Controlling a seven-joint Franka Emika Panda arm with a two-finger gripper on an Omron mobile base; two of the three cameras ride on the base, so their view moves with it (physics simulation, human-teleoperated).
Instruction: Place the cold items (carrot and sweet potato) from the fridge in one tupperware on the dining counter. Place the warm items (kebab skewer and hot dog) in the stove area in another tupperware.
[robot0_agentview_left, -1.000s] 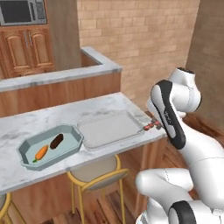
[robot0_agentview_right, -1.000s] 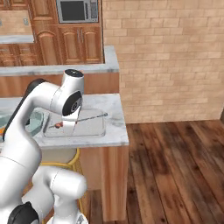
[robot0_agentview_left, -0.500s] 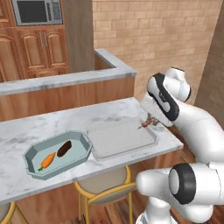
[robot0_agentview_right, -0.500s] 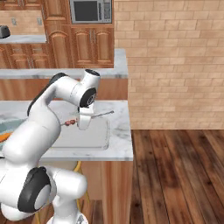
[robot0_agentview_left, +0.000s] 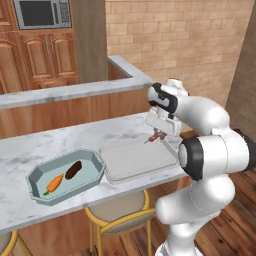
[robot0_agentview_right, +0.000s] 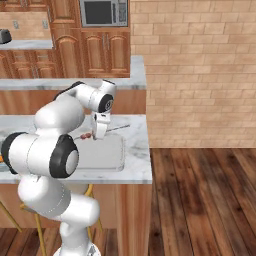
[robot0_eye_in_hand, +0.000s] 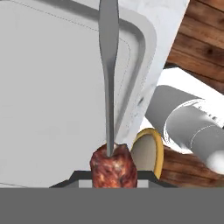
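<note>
Left base view: the white marble dining counter (robot0_agentview_left: 60, 145) has two flat boxes on it. The teal tupperware (robot0_agentview_left: 66, 175) has eight sides and holds the orange carrot (robot0_agentview_left: 53, 184) and the dark sweet potato (robot0_agentview_left: 73, 169), lying side by side. Just beside it on the right is the grey tupperware (robot0_agentview_left: 136, 159), a wide shallow box with round corners. The gripper (robot0_agentview_left: 159, 134) hangs over the far right part of the grey one and holds the kebab skewer (robot0_agentview_left: 155, 136) up in the air. A round stool (robot0_agentview_left: 118, 216) with a yellow ring stands under the counter. Since half a second ago the camera has not moved; the arm has bent in closer. Right base view: the gripper (robot0_agentview_right: 99, 134) points down over the grey tupperware (robot0_agentview_right: 102, 152), with the skewer's thin grey stick (robot0_agentview_right: 119, 128) poking out to the right. Hand view: the jaws are clamped on a bumpy brown meat chunk (robot0_eye_in_hand: 113, 167), and the smooth stick runs away over the grey tupperware (robot0_eye_in_hand: 52, 96).
</note>
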